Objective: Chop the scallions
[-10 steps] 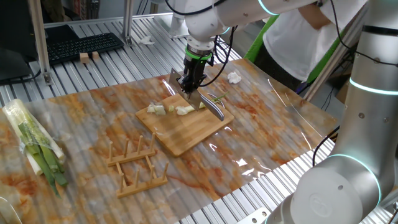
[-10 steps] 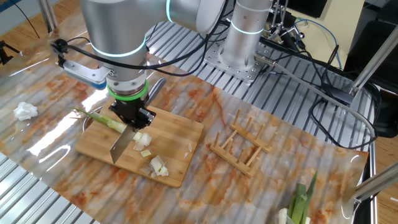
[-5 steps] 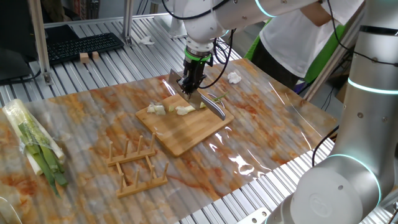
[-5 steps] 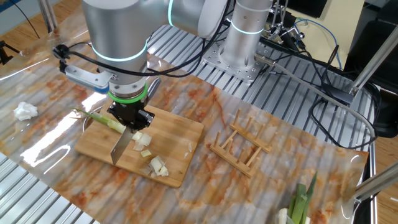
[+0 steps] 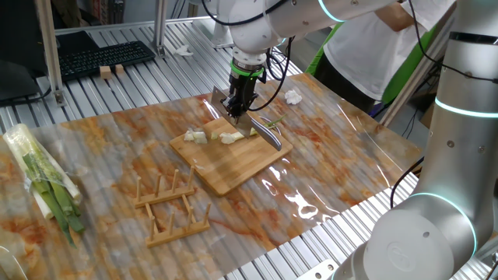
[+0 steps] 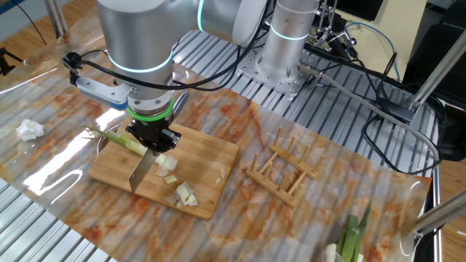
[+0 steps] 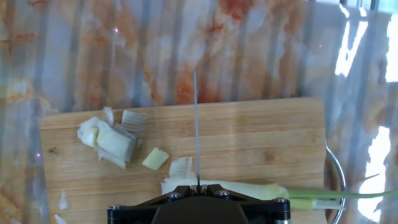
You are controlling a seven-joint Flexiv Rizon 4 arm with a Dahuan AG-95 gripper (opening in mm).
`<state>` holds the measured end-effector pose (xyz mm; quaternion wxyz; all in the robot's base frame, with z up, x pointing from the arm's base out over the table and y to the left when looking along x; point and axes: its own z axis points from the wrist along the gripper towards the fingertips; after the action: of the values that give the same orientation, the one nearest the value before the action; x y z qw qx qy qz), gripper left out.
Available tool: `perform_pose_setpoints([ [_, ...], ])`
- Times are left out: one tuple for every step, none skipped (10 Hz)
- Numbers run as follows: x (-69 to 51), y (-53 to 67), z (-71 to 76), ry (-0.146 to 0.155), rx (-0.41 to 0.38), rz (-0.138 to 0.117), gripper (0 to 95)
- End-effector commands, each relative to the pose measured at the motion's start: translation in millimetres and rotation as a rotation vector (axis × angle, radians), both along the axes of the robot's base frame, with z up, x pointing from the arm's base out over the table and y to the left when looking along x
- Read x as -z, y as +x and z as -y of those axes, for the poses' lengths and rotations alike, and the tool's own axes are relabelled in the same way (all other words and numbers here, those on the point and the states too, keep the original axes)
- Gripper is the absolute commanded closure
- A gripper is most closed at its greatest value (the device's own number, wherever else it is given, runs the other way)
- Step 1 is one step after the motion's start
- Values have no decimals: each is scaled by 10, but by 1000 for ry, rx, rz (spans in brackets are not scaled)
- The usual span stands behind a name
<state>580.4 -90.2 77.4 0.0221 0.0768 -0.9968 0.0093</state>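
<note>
Heaped at left of the bamboo cutting board (image 7: 249, 134): cut scallion chunks (image 7: 109, 140), one small piece (image 7: 155, 158) just beside; at centre, gripper (image 6: 151, 136) clamped on an upright cleaver (image 6: 141, 172), blade edge-on across the scallion stalk (image 7: 249, 188); trailing rightward past the board edge, green tip.
</note>
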Motion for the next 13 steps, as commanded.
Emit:
perform_pose_setpoints([
  [0,2,4,0,4,1,950],
  [0,2,4,0,4,1,950],
  [0,2,4,0,4,-7,950],
  [0,2,4,-1,3,-5,950],
  [0,2,4,-5,5,-2,950],
  [0,2,4,-4,8,-2,950],
  [0,2,4,-4,10,0,950],
  [0,2,4,-9,13,0,950],
  [0,2,4,-8,7,-1,950],
  [2,-11,31,-8,-3,0,950],
  [12,-30,73,-4,-11,-1,950],
  [17,-45,103,-6,-19,-1,950],
  [22,-100,202,0,-33,0,950],
])
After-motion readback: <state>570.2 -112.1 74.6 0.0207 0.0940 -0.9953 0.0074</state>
